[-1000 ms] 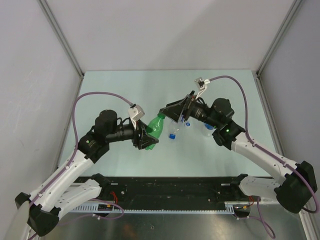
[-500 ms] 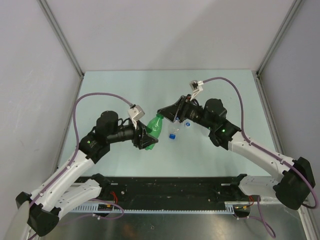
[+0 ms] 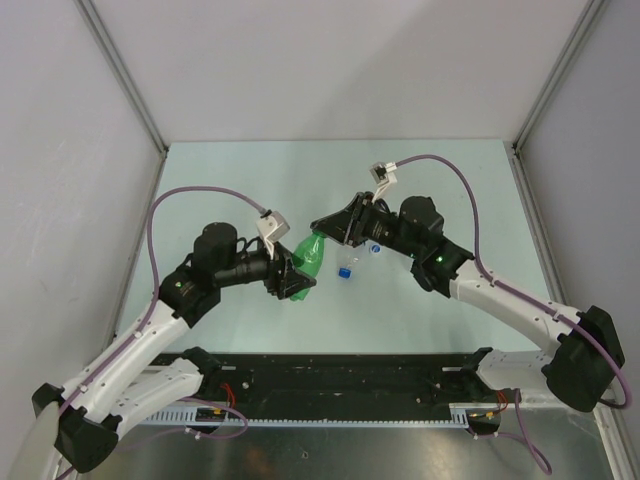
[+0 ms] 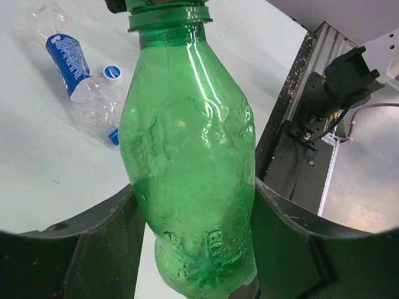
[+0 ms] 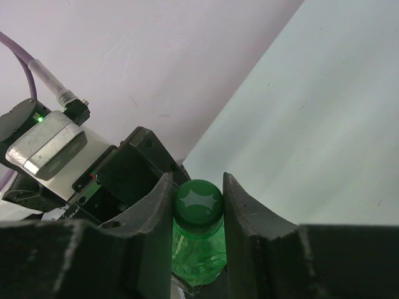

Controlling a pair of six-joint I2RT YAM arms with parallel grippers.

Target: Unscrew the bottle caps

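left gripper (image 3: 288,274) clasps bottle (image 4: 190,156), right gripper (image 3: 322,227) — cap (image 5: 198,200)

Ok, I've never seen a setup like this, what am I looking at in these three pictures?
Two robot arms are bolted to a table, each ending in a two-finger gripper. The wide picture looks down from above; the other two come from cameras on each wrist. The left gripper clamps the green bottle by its body. The right gripper is shut on its green cap. On the table lie a clear bottle with a blue label and a small round cap beside it.
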